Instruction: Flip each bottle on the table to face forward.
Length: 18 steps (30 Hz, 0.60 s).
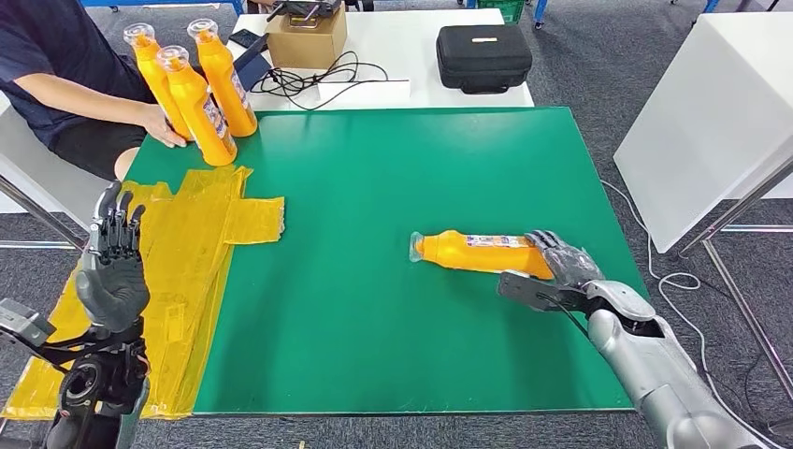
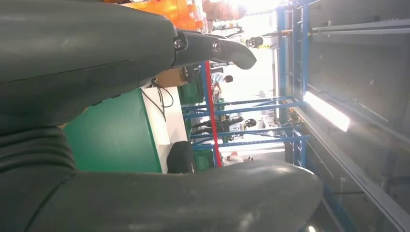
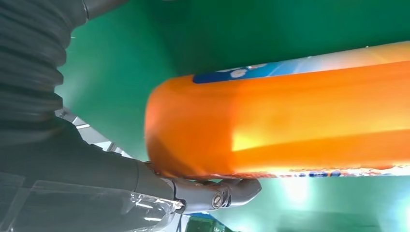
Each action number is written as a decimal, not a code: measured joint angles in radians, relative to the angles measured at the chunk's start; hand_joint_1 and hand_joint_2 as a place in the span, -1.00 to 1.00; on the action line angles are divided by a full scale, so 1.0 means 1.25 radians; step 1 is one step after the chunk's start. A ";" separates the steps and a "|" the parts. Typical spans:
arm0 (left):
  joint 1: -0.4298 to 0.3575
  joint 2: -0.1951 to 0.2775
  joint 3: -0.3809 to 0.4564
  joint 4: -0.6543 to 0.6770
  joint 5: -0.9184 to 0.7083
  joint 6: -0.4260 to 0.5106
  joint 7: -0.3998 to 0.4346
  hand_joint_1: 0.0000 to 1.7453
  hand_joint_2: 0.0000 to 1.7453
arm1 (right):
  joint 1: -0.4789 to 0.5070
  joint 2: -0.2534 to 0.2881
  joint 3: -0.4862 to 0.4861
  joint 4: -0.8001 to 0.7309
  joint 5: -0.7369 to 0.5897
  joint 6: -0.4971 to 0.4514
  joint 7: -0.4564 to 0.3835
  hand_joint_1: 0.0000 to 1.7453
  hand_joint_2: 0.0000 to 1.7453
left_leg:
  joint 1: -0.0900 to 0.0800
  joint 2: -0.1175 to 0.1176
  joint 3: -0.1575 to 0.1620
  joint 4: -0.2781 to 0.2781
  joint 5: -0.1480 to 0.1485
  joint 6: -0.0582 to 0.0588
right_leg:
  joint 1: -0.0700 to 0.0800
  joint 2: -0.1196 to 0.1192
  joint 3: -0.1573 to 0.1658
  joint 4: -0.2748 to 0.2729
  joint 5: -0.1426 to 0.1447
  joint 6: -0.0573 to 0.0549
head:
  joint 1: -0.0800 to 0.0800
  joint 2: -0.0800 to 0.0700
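Gripping the base end of a lying orange bottle (image 1: 482, 253), the right robot hand (image 1: 564, 261) has its fingers over the bottle's wide bottom, and the right wrist view shows a finger curled under the orange body. The bottle lies on its side on the green tabletop (image 1: 374, 178), right of centre, cap pointing toward the robot's left and a strip of label facing up.

The hold sits at the very end of a long, smooth body, so any lift puts the weight far out from the fingers; I judge the neck could droop or the bottle could twist and slip free. A round plastic body also tends to roll, so a turn that loosens the fingers could send it toward the near edge of the tabletop.

The left robot hand (image 1: 112, 267) is raised beside the yellow plastic sheet (image 1: 201, 234), fingers spread and upright, holding nothing. Three upright bottles (image 1: 192, 89) stand at the far left corner, where a person's hand (image 1: 164, 126) touches them; a wide swing of the left arm could come close to that person.
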 joint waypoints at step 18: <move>-0.016 0.000 -0.004 0.022 0.025 -0.001 0.000 -1.00 -1.00 | -0.076 0.068 0.018 0.105 0.007 -0.004 -0.001 1.00 1.00 | 0.000 0.003 0.001 0.000 0.000 0.000 | 0.000 0.001 0.000 0.000 0.000 0.000 | 0.000 0.000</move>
